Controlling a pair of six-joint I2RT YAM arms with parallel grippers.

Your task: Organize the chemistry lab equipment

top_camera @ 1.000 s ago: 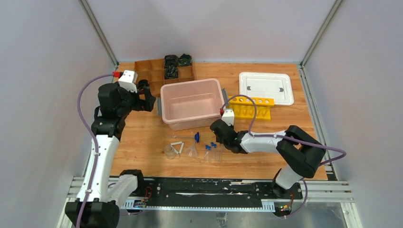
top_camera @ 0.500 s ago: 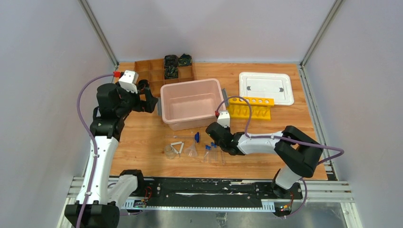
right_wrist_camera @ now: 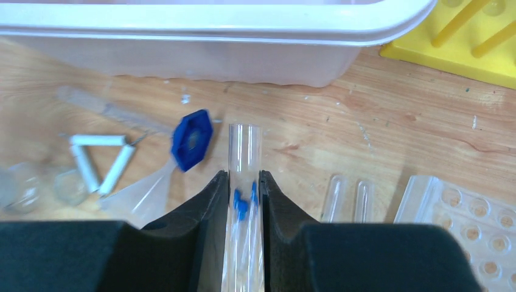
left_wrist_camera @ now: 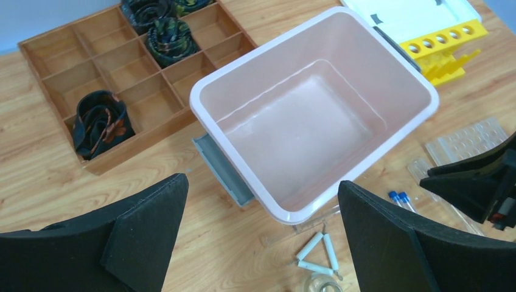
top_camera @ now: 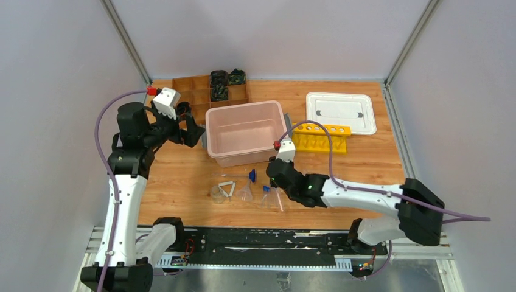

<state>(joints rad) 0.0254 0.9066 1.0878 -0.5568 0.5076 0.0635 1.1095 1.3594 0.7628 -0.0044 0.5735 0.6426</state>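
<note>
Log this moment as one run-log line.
right hand: shut on clear tube | left hand: open, near pink bin

From my remote station I see a light-brown wooden counter (top_camera: 377, 159) enclosed by plain pale-grey walls (top_camera: 268, 36) and silver metal corner posts (top_camera: 126, 41), evenly lit.

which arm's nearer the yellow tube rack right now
Right. The right arm reaches down just near-left of the yellow tube rack, jaws shut on a clear tube; the left arm hovers across the pink bin from it, jaws open.
</note>
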